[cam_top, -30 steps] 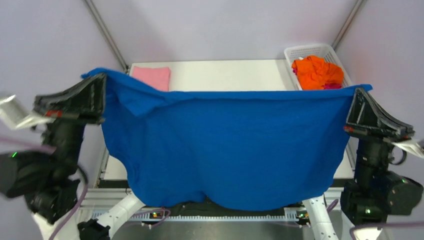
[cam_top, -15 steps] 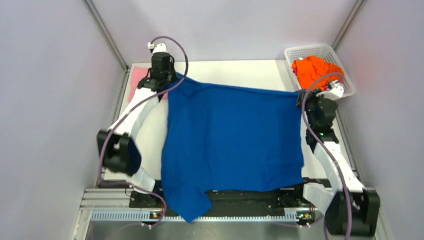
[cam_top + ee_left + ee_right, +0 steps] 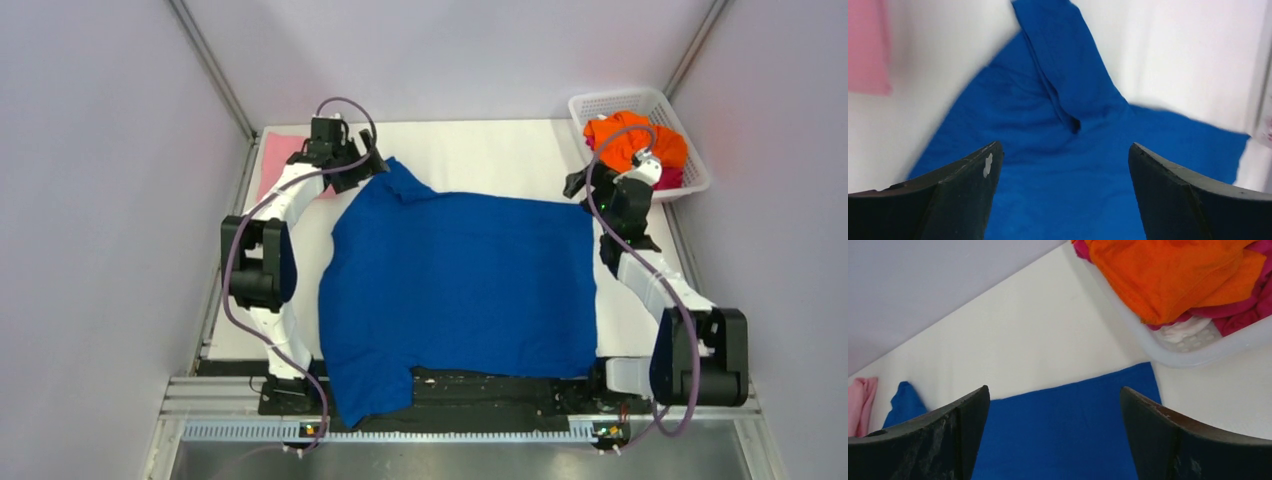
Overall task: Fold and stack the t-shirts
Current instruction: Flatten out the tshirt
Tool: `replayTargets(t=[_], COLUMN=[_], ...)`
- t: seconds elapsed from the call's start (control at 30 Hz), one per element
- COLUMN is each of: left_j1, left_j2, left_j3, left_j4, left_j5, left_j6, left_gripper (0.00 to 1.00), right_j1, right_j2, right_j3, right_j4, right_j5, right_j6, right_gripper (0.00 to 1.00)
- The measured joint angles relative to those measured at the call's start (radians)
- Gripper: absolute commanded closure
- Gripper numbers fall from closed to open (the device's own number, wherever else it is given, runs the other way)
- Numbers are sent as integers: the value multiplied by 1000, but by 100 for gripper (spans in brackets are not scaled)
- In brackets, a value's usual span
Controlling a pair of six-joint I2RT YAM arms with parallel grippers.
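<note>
A royal-blue t-shirt [image 3: 460, 285] lies spread flat on the white table [image 3: 470, 150], its near left corner draped over the front edge. My left gripper [image 3: 372, 166] stands open above the shirt's far left corner, where a fold of blue cloth [image 3: 1068, 85] bunches; nothing sits between its fingers [image 3: 1064, 146]. At the shirt's far right corner [image 3: 1128, 390] my right gripper [image 3: 580, 186] is open and empty as well [image 3: 1054, 389]. A folded pink t-shirt [image 3: 275, 158] rests at the far left. Orange [image 3: 1168, 275] and magenta [image 3: 1248, 307] t-shirts are heaped in the basket.
The white mesh basket [image 3: 598, 104] stands at the table's far right corner, close behind my right gripper. Grey walls close in on the left, right and back. The arm bases and a metal rail [image 3: 460, 430] run along the near edge.
A second ago both grippers held the blue shirt stretched up in the air. It now lies flat on the table, and both grippers have opened and let go of its far corners.
</note>
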Motion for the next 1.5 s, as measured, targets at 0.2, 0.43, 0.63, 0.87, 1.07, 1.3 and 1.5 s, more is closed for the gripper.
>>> replayTargets(t=[0.2, 0.43, 0.63, 0.87, 1.07, 1.3, 1.5], left_j1=[-58, -111, -120, -137, -143, -158, -186], left_j2=[-15, 118, 184, 254, 323, 426, 687], left_j3=[-83, -82, -82, -17, 108, 404, 824], left_j4=[73, 172, 195, 220, 198, 178, 123], left_j5=[104, 119, 76, 44, 27, 22, 65], left_j6=[-81, -189, -251, -283, -253, -150, -39], left_gripper=[2, 22, 42, 100, 100, 78, 1], right_j1=[103, 143, 143, 143, 143, 143, 143], right_j2=[-127, -97, -73, -23, -16, -12, -12], right_j3=[-114, -148, -148, -148, -148, -148, -148], right_j4=[-7, -46, -51, -53, -52, -57, -79], right_j5=[-11, -30, -30, -22, -7, 21, 46], right_j6=[44, 81, 90, 90, 88, 79, 58], right_gripper=[1, 1, 1, 1, 1, 1, 1])
